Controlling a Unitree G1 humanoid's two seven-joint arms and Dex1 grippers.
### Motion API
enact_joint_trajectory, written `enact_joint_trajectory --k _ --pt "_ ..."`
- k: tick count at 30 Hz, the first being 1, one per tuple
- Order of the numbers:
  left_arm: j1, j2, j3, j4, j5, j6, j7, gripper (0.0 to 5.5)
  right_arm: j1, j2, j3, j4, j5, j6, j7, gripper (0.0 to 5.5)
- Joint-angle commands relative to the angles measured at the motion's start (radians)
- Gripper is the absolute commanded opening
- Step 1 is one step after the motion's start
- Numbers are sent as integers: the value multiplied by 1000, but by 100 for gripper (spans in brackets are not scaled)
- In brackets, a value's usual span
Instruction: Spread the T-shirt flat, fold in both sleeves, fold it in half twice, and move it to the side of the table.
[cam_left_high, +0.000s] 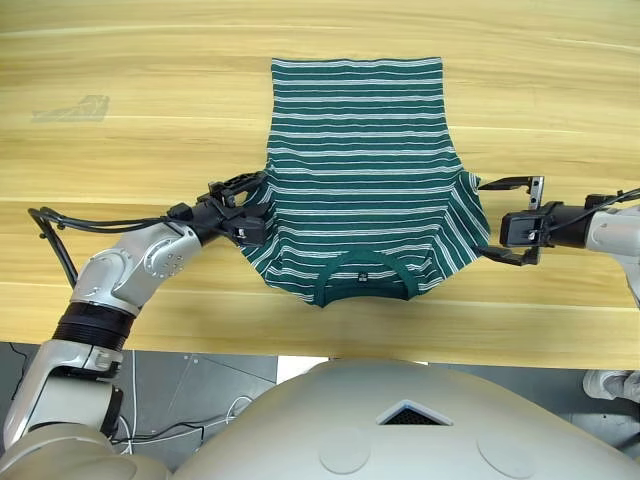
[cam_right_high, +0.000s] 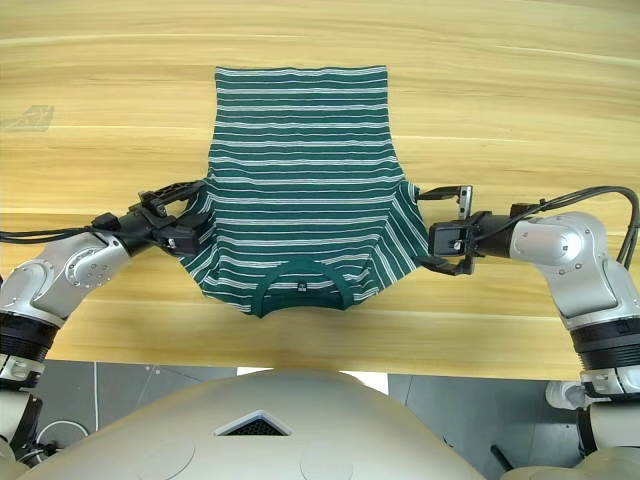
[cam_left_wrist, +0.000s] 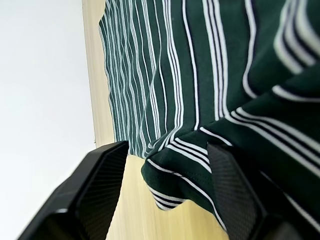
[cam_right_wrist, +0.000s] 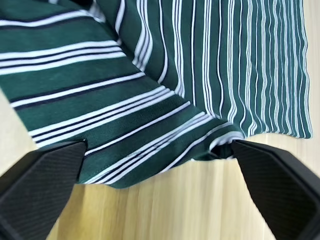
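A dark green T-shirt (cam_left_high: 355, 150) with white stripes lies flat on the wooden table (cam_left_high: 120, 60). Its collar (cam_left_high: 362, 280) is nearest me and its hem is at the far end. My left gripper (cam_left_high: 243, 207) sits at the shirt's left edge by the sleeve. It is open, and in the left wrist view (cam_left_wrist: 170, 150) a folded bit of sleeve cloth (cam_left_wrist: 180, 165) lies between the fingers. My right gripper (cam_left_high: 506, 220) is at the right sleeve edge, open, and its fingers straddle the cloth's corner (cam_right_wrist: 150, 150).
A faint pale mark (cam_left_high: 70, 108) shows on the tabletop at the far left. Bare wood surrounds the shirt on both sides and beyond the hem. The table's front edge (cam_left_high: 200, 352) runs just below the collar, with floor and cables (cam_left_high: 200, 425) beneath.
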Motion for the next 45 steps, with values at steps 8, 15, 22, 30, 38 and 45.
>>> enact_joint_trajectory --k 8,15,22,30,38,45 --pt "47 16 -19 -21 30 6 -30 290 96 -25 1 -60 55 86 68 536" --pt "69 47 76 -150 -70 25 -64 290 47 -43 -113 -94 136 120 61 536" --pt "105 77 220 -294 -137 66 -88 290 16 -37 -192 -146 246 161 109 536" --pt "280 -87 414 -503 -498 298 -120 290 -116 249 -323 -201 490 257 -138 536" --pt "655 -452 509 -866 -1021 743 38 290 -229 386 -477 -263 557 383 -428 536" --pt "696 -707 553 -902 -1334 1063 312 290 -238 418 -520 -285 545 413 -519 536"
